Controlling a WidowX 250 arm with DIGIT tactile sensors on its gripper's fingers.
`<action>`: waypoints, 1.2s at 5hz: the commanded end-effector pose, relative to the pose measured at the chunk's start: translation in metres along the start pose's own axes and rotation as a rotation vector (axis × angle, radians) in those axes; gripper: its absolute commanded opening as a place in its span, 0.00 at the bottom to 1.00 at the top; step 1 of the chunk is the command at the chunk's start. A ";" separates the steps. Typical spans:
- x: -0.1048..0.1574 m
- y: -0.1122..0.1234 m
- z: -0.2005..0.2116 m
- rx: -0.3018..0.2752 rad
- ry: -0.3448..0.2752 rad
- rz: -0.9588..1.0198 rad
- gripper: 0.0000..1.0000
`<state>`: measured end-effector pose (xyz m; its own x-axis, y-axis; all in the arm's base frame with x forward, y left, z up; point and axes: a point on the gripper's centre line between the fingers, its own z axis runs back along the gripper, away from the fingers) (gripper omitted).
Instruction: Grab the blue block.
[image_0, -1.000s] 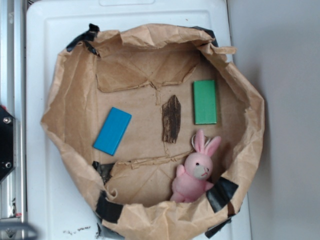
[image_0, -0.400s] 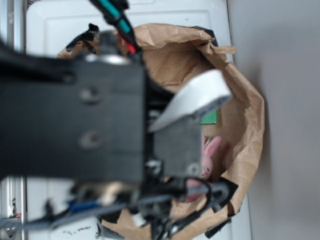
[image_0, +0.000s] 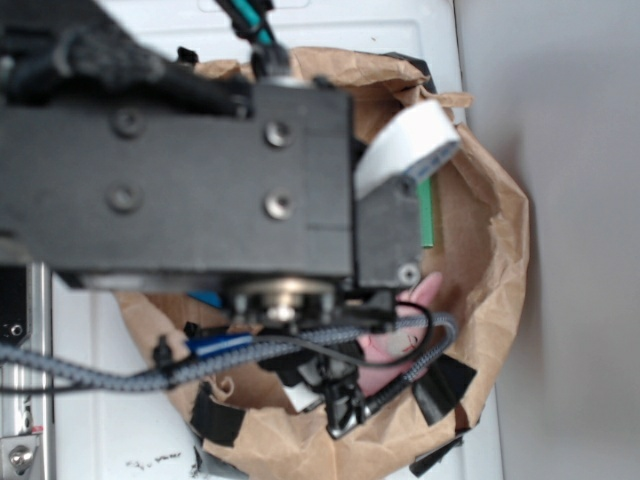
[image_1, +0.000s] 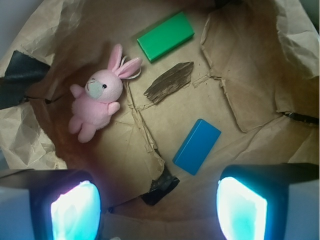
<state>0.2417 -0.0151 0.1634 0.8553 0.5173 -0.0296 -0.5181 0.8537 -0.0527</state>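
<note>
the wrist view looks down into a crumpled brown paper bag (image_1: 250, 75) laid open like a shallow bowl. the blue block (image_1: 197, 146) lies flat on the bag's floor, below the middle of that view and tilted on a diagonal, with nothing touching it. the gripper (image_1: 157, 207) hangs above it with its jaws spread wide and nothing between them; its 2 fingers (image_1: 75, 210) show at the bottom corners, glowing cyan, and the block sits between and ahead of them, closer to the right-hand one. up from the block lies a dark brown bark-like piece (image_1: 169, 81), and beyond that a green block (image_1: 165, 36), each apart from the others. a pink plush rabbit (image_1: 100, 95) lies to the left of the bark piece. black tape (image_1: 161, 184) patches the bag near the block. in the exterior view the black arm (image_0: 180, 170) fills most of the frame above the bag, which rests on a white surface (image_0: 90, 400); only a sliver of the blue block (image_0: 207, 298) shows beneath it.
</note>
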 end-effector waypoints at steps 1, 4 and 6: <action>0.005 0.005 0.009 -0.021 -0.033 0.004 1.00; 0.053 0.021 -0.060 -0.110 -0.051 0.121 1.00; 0.031 0.034 -0.057 -0.065 -0.138 0.162 1.00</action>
<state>0.2476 0.0239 0.0923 0.7480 0.6614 0.0558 -0.6553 0.7492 -0.0965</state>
